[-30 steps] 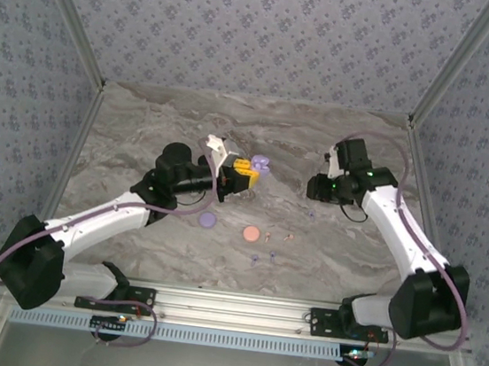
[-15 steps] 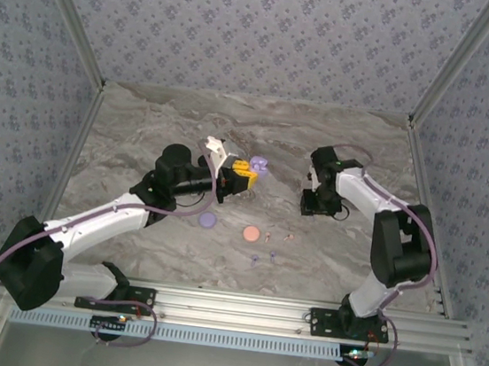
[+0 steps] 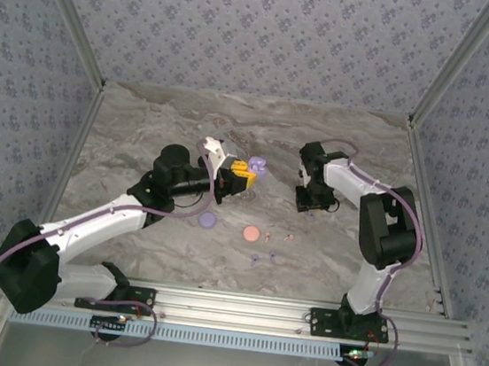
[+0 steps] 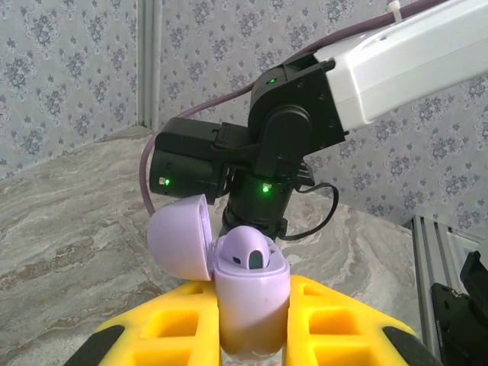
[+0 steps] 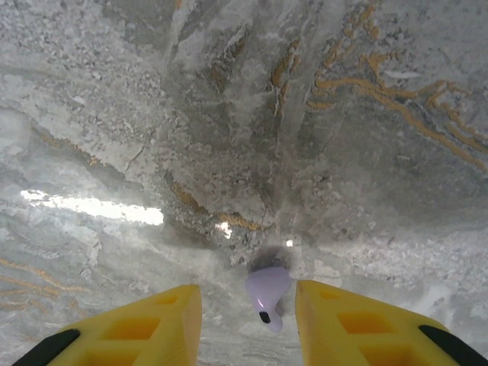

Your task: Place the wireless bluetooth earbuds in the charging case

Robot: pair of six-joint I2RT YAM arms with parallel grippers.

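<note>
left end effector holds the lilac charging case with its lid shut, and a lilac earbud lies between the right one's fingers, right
The lid is open, not shut: the left wrist view shows it flipped back on the lilac charging case in the left end effector. The lilac earbud does lie between the fingers of the right end effector.

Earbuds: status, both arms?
Left gripper shut on lilac case, lid open. Right gripper open, straddling lilac earbud on table, not yet gripped. Nothing blocking it.

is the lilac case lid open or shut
Open. The lilac case has its lid swung back to the side, exposing the inside.
</note>
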